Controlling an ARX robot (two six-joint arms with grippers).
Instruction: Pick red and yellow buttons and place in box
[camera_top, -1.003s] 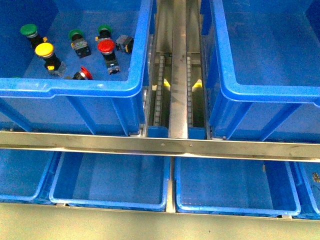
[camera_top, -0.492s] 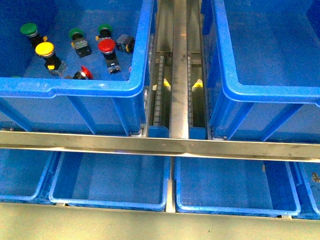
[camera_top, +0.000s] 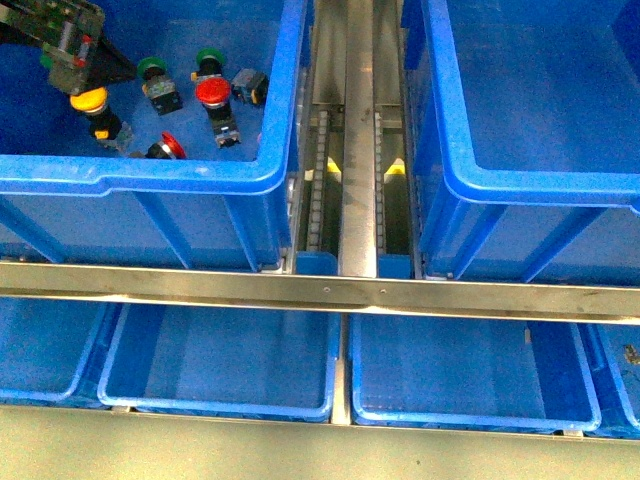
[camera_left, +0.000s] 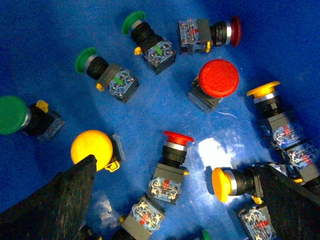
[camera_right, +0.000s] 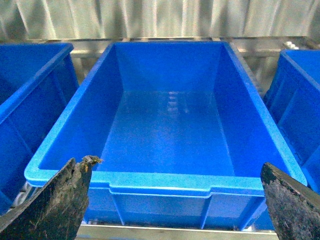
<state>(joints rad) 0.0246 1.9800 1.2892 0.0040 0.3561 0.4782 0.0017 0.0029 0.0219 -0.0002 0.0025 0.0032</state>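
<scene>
Red and yellow buttons lie with green ones in the left crate (camera_top: 180, 175). In the front view I see a yellow cap (camera_top: 88, 98), a red cap (camera_top: 211, 92) and a red one on its side (camera_top: 170, 146). My left gripper (camera_top: 80, 60) hangs open over the yellow one. In the left wrist view the left gripper (camera_left: 175, 200) is open above a red button (camera_left: 177, 137) and a yellow button (camera_left: 222, 184), with another yellow cap (camera_left: 91, 148) by one finger. The box (camera_top: 540, 180) stands on the right, empty. My right gripper (camera_right: 175, 210) is open, facing the box (camera_right: 165, 180).
Green buttons (camera_left: 86, 59) (camera_top: 150, 68) are mixed among the others. A metal roller track (camera_top: 358, 150) runs between the two crates, and a steel rail (camera_top: 320, 290) crosses in front. Shallow blue trays (camera_top: 220, 370) sit below it. Other blue crates (camera_right: 30, 100) flank the box.
My left arm has come into the front view at the top left, covering the far-left green button and now sitting over the yellow one. The buttons have not moved.
</scene>
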